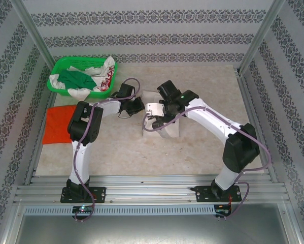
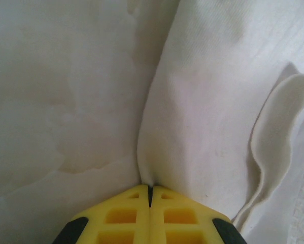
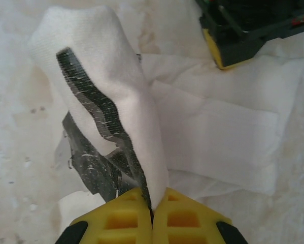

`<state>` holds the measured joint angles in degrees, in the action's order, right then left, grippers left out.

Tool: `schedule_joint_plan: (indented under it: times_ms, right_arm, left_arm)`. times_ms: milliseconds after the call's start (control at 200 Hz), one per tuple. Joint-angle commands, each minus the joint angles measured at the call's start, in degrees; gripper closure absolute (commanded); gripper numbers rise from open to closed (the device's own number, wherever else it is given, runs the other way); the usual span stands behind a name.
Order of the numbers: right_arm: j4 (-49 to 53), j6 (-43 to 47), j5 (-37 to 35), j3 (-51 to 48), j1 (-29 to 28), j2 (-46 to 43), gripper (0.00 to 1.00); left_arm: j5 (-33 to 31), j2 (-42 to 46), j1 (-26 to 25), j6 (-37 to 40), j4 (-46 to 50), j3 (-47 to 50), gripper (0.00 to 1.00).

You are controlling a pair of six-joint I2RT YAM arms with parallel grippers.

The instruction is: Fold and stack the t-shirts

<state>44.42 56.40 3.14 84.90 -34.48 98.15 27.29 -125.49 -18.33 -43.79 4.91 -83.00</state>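
**Q:** Where do the garments lie, and what room surrounds them?
**A:** The cream-white t-shirt [image 1: 168, 131] is bunched at the middle of the worktop [image 1: 141, 157], with bare surface on its near and right sides. The orange-red t-shirt [image 1: 59, 124] lies flat at the left edge, just in front of the green basket [image 1: 73, 62] of mixed cloth in the far left corner.

**Q:** And the end effectors?
**A:** The left end effector [image 1: 136, 105] and right end effector [image 1: 154, 118] stand near each other over the white shirt. From above, the arms cover both pinch points.

**Q:** What do the wrist views add?
**A:** The left wrist view shows yellow fingers [image 2: 126, 216] pressed together on a raised fold of the shirt. The right wrist view shows its pair pinching a lifted tongue of cloth that bears the dark printed mark [image 3: 91, 109].
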Motion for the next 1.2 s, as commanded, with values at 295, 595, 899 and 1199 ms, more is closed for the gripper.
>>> schedule_joint_plan:
  times_ms: [295,595,899,1199]
  right_arm:
    - [-4.46,5.98,-5.02,16.29,3.61,13.18,1.0]
    - [-7.58,6.77,-8.62,23.37,3.81,20.37,1.0]
    - [-9.57,5.91,-11.26,28.72,4.95,26.06,1.0]
    - [-8.96,6.26,-12.48,32.95,5.48,31.37,1.0]
  left_arm:
    - [2.01,-3.87,2.59,1.43,9.33,1.02,1.0]
    - [3.8,-5.54,3.52,2.8,9.77,-0.04,1.0]
    - [3.29,-5.92,3.53,3.73,10.56,-0.63,1.0]
    - [3.03,-5.84,3.52,4.16,10.56,-0.73,1.0]
